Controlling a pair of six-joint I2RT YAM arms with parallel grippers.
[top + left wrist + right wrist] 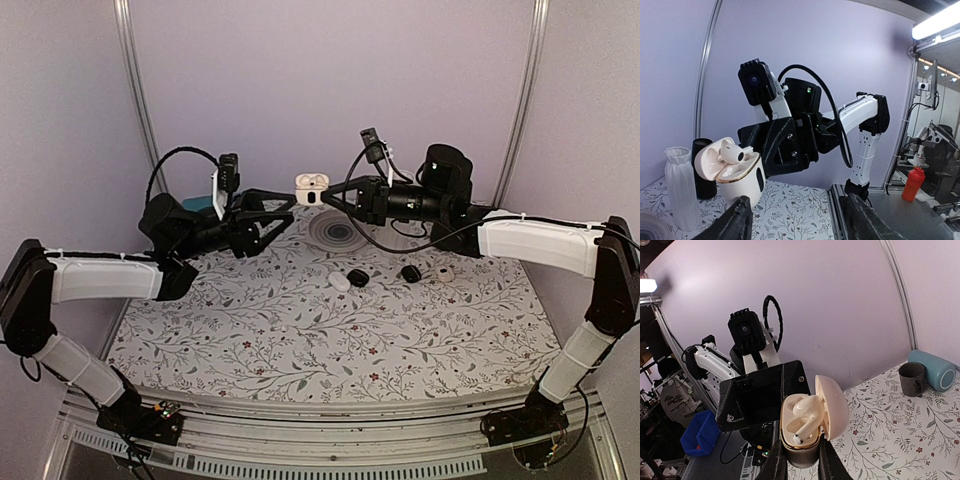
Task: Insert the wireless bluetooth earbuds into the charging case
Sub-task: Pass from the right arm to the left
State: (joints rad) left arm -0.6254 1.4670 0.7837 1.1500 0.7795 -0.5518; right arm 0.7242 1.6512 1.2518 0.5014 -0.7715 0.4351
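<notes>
Our right gripper (804, 456) was clamped on the lower half of the one charging case (810, 432). A finger pressed each side, and the case was lifted well above the desk (300, 340). The case stood upright with its lid flipped open. In the right wrist view we counted one white earbud (805, 415) lying in the open case. From the left wrist view only one earbud showed, resting across the top of the case body.

Our left gripper (800, 222) faced the case from the other side, near it but not touching. Its fingers stood apart with nothing between them.

Below the two grippers, a short row of small things lay on the desk. We counted two black pods (358, 277), one white oval pod (340, 282) just beside the nearer black one, and one small pale round item (444, 272) too small for us to identify.

Further out stood two mugs, a dark mug (912, 379) upright and a blue mug (936, 371) on its side touching it. We also saw one ribbed white vase (680, 185).
</notes>
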